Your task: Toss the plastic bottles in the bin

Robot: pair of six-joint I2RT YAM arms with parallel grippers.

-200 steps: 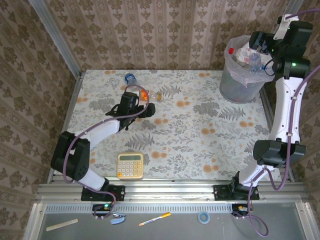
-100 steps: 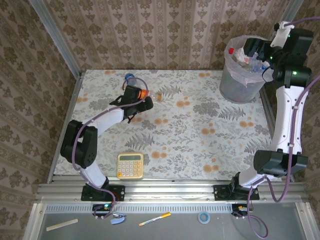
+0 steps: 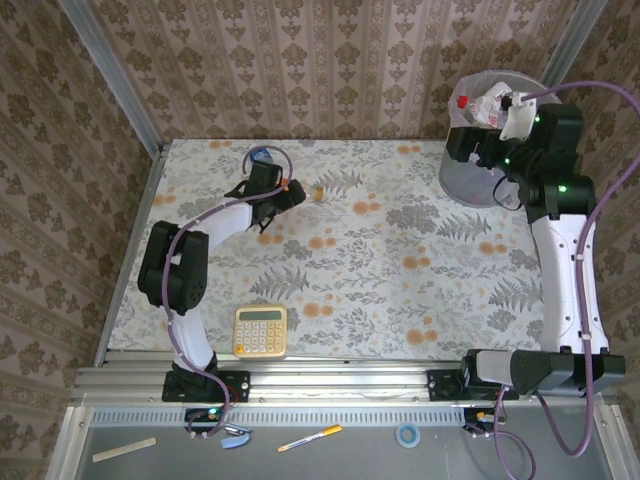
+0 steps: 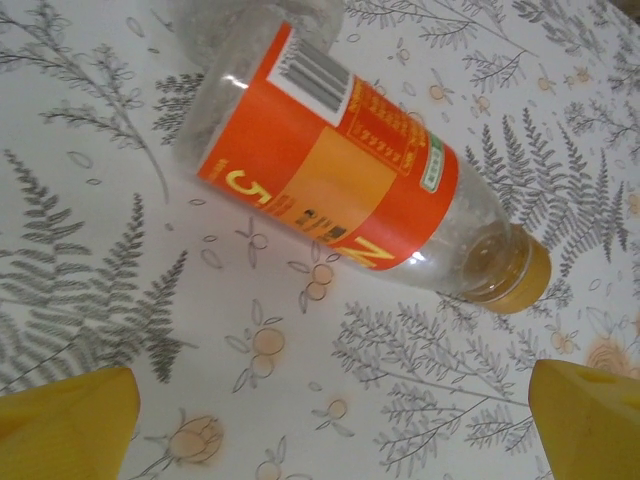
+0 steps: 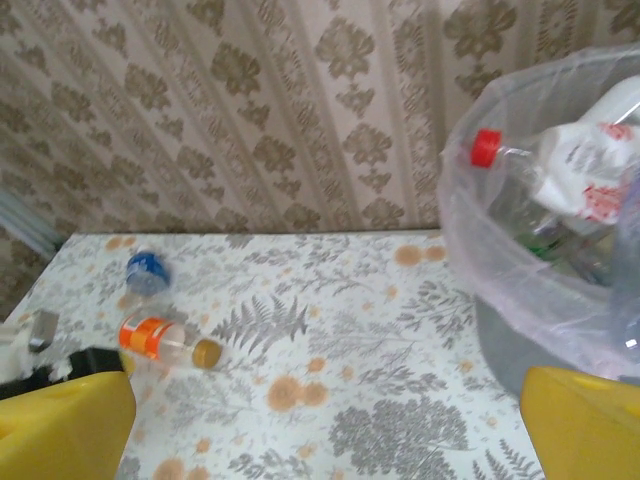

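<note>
Hovering spread wide beside the clear orange-labelled plastic bottle (image 4: 330, 185) — on its side, far left — the left gripper (image 4: 325, 430) should straddle the label (not the tapering neck). The right gripper (image 5: 325, 430), also spread, hangs by the bag-lined round grey bin (image 5: 505, 340), far right.

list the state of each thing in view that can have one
left claw, open, empty, over the orange bottle
right claw, open, empty, beside the bin
orange bottle, capped, lying on its side, not held
blue bottle, not held, outside the bin
red-capped bottle, in the bin
bin, upright, lined, partly filled
calculator, flat, face up
</note>
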